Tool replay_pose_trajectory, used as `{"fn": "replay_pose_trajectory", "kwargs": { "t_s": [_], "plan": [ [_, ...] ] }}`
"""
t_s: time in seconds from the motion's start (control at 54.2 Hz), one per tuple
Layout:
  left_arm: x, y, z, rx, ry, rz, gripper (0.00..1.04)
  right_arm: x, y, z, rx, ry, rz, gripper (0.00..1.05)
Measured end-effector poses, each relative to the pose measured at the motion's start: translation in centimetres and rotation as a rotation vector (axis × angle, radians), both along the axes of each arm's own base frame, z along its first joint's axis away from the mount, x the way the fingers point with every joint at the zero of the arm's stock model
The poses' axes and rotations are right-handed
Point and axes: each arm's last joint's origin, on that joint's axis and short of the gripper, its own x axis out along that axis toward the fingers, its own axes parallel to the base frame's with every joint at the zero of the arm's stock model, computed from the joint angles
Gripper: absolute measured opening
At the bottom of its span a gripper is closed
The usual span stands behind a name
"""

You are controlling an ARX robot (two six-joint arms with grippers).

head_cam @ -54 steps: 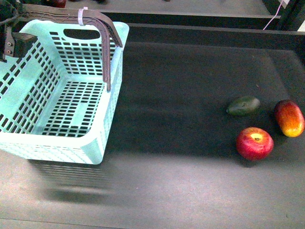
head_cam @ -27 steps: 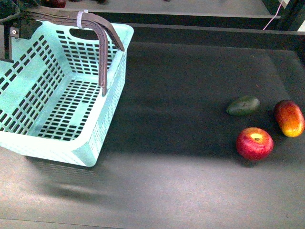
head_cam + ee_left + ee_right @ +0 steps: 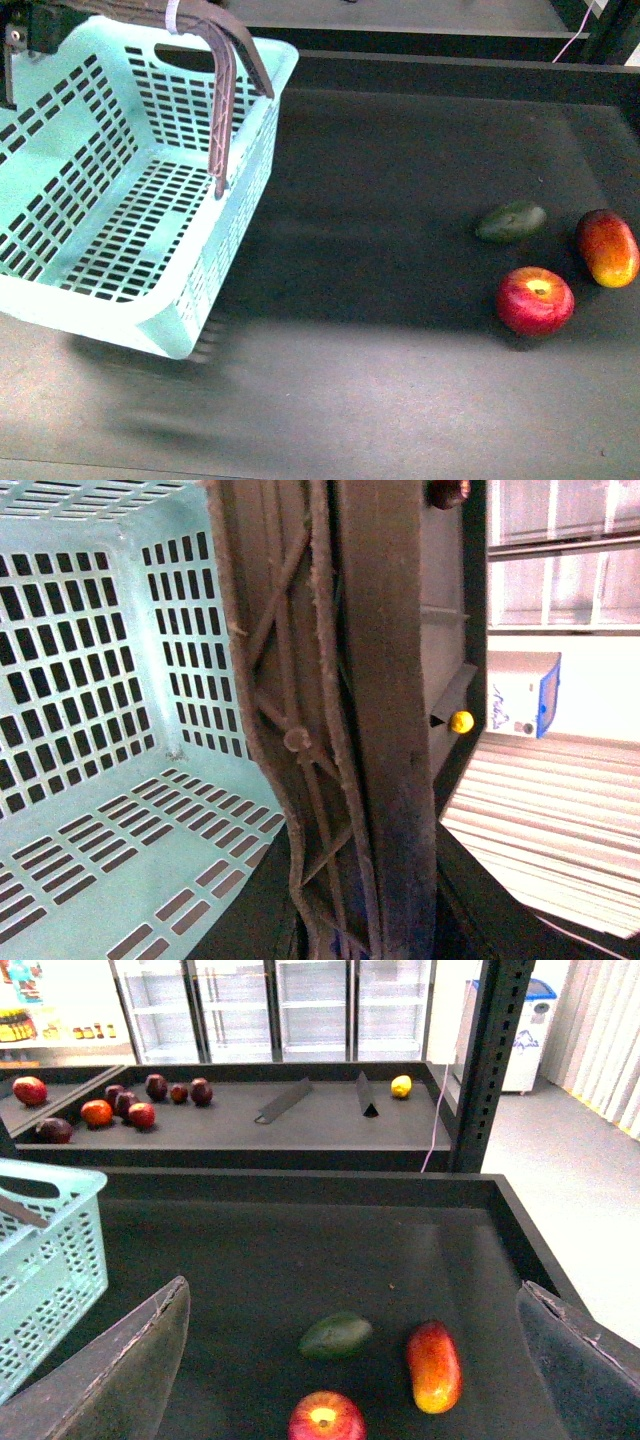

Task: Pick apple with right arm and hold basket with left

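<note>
Up goes the basket (image 3: 90,312) since a second ago, its far corner swinging higher and further right, its near edge blurred above the dark table (image 3: 380,400). At far left the left gripper (image 3: 22,30) shows only as a dark shape at the basket's top rim; whether its jaws are closed cannot be told. The brown handle (image 3: 225,90) arches over the basket with a white tie (image 3: 172,15) around it, no writing legible. The left wrist view is filled by that latticed handle (image 3: 340,720) against the mint slotted wall (image 3: 100,680); a white and blue box (image 3: 522,695) behind it carries blue lettering too small to read. Moving right, well apart from the basket, the avocado (image 3: 511,221) lies on the table, the apple (image 3: 536,300) just in front of it and the oval fruit (image 3: 607,247) furthest right. The right gripper (image 3: 352,1298) hangs above them, fingers (image 3: 150,1345) spread wide, holding nothing.
</note>
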Motion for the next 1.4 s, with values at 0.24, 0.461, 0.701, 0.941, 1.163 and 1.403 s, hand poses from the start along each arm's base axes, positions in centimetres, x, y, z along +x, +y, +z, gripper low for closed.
{"fn": "replay_pose_trajectory", "kwargs": {
  "t_s": [0.24, 0.461, 0.701, 0.941, 1.163, 1.403],
  "plan": [
    [-3.1, -0.5, 4.1, -0.011, -0.068, -0.051, 0.21, 0.0, 0.0, 0.0, 0.000, 0.000, 0.000, 0.96],
    [-5.8, -0.7, 6.3, 0.019, -0.094, -0.129, 0.20, 0.0, 0.0, 0.0, 0.000, 0.000, 0.000, 0.96],
    [-7.9, -3.2, 7.9, 0.095, -0.117, -0.303, 0.20, 0.0, 0.0, 0.0, 0.000, 0.000, 0.000, 0.96],
    [-9.4, -6.1, 8.7, 0.101, -0.150, -0.428, 0.20, 0.0, 0.0, 0.0, 0.000, 0.000, 0.000, 0.96],
    [-10.5, -8.7, 8.6, 0.112, -0.176, -0.512, 0.20, 0.0, 0.0, 0.0, 0.000, 0.000, 0.000, 0.96],
    [-11.9, -11.4, 8.6, 0.138, -0.213, -0.635, 0.20, 0.0, 0.0, 0.0, 0.000, 0.000, 0.000, 0.96]
  ]
}}
